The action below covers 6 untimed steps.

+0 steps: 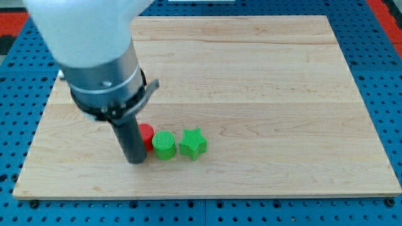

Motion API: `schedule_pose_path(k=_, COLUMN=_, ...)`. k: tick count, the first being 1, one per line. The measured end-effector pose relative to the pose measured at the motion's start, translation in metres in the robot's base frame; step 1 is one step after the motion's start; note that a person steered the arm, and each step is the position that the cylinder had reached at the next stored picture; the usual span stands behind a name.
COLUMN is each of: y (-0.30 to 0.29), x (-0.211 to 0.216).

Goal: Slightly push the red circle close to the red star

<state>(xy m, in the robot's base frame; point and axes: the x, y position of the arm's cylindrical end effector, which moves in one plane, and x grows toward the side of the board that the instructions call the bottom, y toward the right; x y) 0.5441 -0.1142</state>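
Note:
A red block (pixel 147 135) sits low on the wooden board (pixel 251 75), left of centre. The rod hides its left part, so I cannot see its whole shape. My tip (pixel 135 160) rests on the board right at the red block's left side, touching or nearly touching it. A green circle (pixel 164 145) lies just right of the red block, touching it. A green star (pixel 193 144) sits close to the right of the green circle. No second red block shows; the arm's body covers the board's upper left.
The arm's wide grey and white body (pixel 100 56) fills the view's upper left. A blue perforated table (pixel 383 37) surrounds the board. The board's bottom edge (pixel 207 196) lies a short way below the blocks.

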Motion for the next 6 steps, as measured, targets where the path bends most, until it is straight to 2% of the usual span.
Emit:
schedule_pose_path(k=1, y=-0.002, x=-0.026)
schedule_pose_path(k=2, y=0.049, x=-0.019)
schedule_pose_path(k=3, y=0.053, x=-0.056)
schedule_pose_path(k=4, y=0.012, x=-0.063)
schedule_pose_path(k=5, y=0.036, x=-0.017)
schedule_pose_path(k=6, y=-0.018, x=-0.028)
